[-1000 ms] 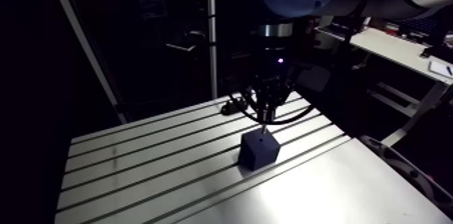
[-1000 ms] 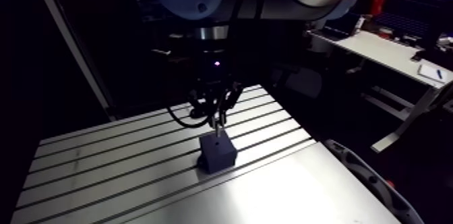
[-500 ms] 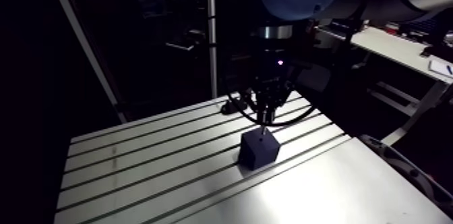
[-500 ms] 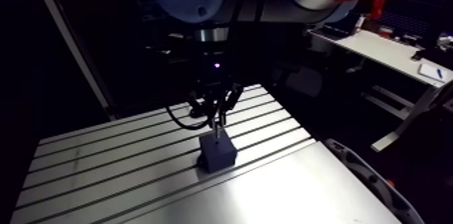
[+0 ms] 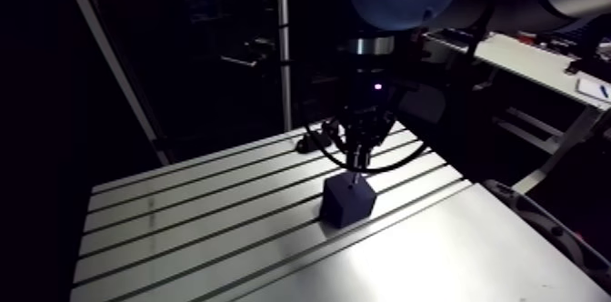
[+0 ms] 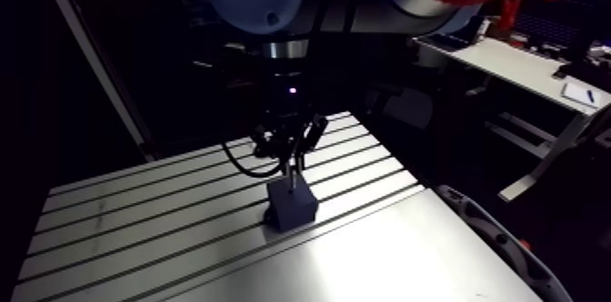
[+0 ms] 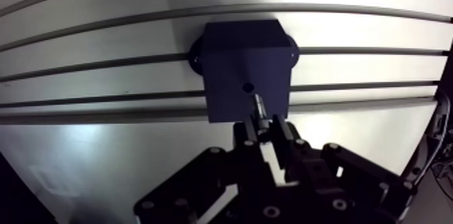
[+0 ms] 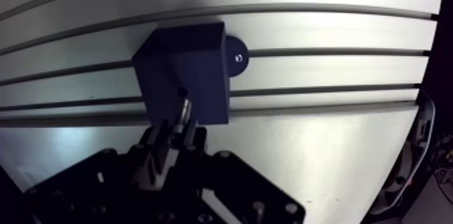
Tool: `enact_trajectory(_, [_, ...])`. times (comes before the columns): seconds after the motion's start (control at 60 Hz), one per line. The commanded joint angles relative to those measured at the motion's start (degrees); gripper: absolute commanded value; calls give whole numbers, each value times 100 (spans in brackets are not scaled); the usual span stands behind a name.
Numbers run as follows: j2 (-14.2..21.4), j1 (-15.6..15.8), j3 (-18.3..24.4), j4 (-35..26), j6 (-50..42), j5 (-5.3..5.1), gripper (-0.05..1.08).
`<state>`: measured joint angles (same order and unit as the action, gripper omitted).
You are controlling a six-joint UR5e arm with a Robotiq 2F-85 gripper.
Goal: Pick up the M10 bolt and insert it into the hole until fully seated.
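Note:
A dark cube-shaped block [image 7: 232, 58] stands on the slotted aluminium table [image 7: 101, 146], with a small round hole [image 7: 248, 87] in its top face. My gripper [image 7: 265, 131] is shut on a thin metal bolt [image 7: 259, 107] that points down from between the fingers. In the wrist view the bolt's tip lies just short of the hole, on the gripper's side of it. In the arm view the gripper [image 5: 361, 156] hangs straight over the block [image 5: 348, 201], and the bolt [image 5: 358, 176] reaches close to the block's top.
A round base flange with a screw [image 8: 236, 58] sticks out from under the block on its right, and another on its left. Long slots [image 5: 209, 201] run across the table. A dark curved part [image 5: 545, 228] sits past the table's right edge.
The whole arm view has shifted slightly, so the camera moved. The gripper stays over the block with the bolt in it, perhaps a touch lower.

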<state>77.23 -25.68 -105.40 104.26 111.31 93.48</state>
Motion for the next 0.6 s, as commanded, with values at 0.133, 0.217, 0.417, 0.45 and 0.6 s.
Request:
enact_trajectory(0.133, [-2, 1, -20, 3, -7, -18, 108])
enact_trajectory(0.217, [-2, 1, -20, 3, -8, -18, 108])
enact_trajectory(0.417, [-11, 10, -29, 3, -17, -18, 108])
enact_trajectory(0.45, [-11, 10, -29, 3, -17, -18, 108])
enact_trajectory(0.6, [-19, 10, -45, 19, -17, -27, 108])
